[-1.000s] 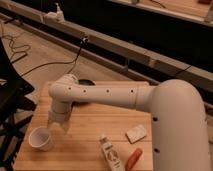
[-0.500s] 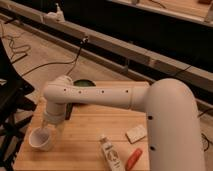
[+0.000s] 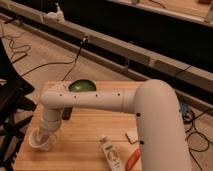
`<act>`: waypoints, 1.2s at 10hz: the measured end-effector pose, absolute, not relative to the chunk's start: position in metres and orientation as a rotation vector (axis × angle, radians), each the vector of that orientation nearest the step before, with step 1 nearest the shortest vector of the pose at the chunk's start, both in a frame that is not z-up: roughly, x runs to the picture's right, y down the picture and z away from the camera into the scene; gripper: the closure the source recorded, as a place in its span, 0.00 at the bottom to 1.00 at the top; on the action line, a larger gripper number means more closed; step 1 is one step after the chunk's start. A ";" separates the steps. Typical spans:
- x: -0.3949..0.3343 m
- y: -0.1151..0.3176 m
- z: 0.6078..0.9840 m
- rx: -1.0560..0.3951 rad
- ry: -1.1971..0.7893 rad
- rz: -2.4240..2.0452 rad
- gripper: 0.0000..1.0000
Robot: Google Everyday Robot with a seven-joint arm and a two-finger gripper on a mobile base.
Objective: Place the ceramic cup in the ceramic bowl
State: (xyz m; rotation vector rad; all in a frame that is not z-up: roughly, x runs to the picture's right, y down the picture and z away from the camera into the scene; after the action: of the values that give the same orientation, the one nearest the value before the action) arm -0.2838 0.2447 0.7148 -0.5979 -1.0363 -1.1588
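The small white ceramic cup [image 3: 39, 143] stands upright near the front left corner of the wooden table [image 3: 85, 145]. My gripper [image 3: 48, 131] points down at a slant and reaches into the cup's mouth from above, hiding part of its rim. The green ceramic bowl [image 3: 82, 86] sits at the table's far edge, behind the white arm, which covers its near side. Its short black handle [image 3: 66, 113] shows just below the arm.
A white labelled tube [image 3: 111, 153] lies at the front middle, with an orange object [image 3: 133, 159] beside it. A pale block [image 3: 132, 134] peeks out by the arm's base. A black chair [image 3: 10, 107] stands left of the table. Cables run across the floor behind.
The arm has swung left and down. The gripper, earlier above and behind the cup, has come down onto the cup's mouth. The cup has stayed in place.
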 end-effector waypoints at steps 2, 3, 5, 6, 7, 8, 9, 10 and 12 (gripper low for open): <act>-0.286 0.246 0.721 -0.605 -1.021 -1.166 0.82; -0.286 0.244 0.724 -0.606 -1.015 -1.162 0.85; -0.286 0.237 0.727 -0.587 -0.999 -1.150 0.85; -0.283 0.223 0.729 -0.555 -0.986 -1.121 0.85; -0.278 0.205 0.729 -0.511 -0.976 -1.074 0.85; -0.272 0.189 0.730 -0.477 -0.969 -1.035 0.85; -0.261 0.166 0.731 -0.430 -0.959 -0.977 0.85; -0.248 0.143 0.731 -0.387 -0.951 -0.921 0.85; -0.218 0.093 0.730 -0.303 -0.927 -0.829 0.85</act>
State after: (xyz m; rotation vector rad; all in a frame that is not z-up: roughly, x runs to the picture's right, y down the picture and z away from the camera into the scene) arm -0.2177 0.0929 0.7300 -0.3031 -0.9267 -0.8286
